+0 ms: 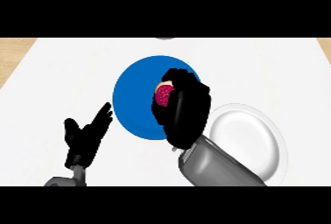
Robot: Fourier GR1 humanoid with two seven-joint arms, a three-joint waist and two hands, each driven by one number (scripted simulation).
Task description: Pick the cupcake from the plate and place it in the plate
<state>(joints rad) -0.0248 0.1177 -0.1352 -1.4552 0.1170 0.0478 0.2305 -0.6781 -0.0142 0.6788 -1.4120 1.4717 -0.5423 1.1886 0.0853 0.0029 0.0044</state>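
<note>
Fingers [180,78] of the robot's right hand [187,114] curl over the top of a cupcake [166,94] above the right half of the blue plate [132,103]. More of the black hand shows just below the cake, so the hand is wrapped round it. Only a patch of the cupcake shows between the fingers: a dark pink, bumpy top with a thin pale tan edge just above it. Whether the cupcake rests on the blue plate or is held clear of it cannot be told from this steep downward look. The grey forearm [216,166] behind the right hand runs from the blue plate's right rim toward the lower right. A white plate [255,135] lies just to the right of the blue plate and a little nearer the robot. Its left rim is hidden behind the hand and forearm, so whether the two plates touch cannot be seen. The left hand [84,139] shows to the lower left of the blue plate, open, with its fingers straight and spread. They point up toward the plate's left rim, and one fingertip is just short of it. Both plates sit on a white counter [71,65], and a strip of pale wood [12,54] shows well to the left of the blue plate
</note>
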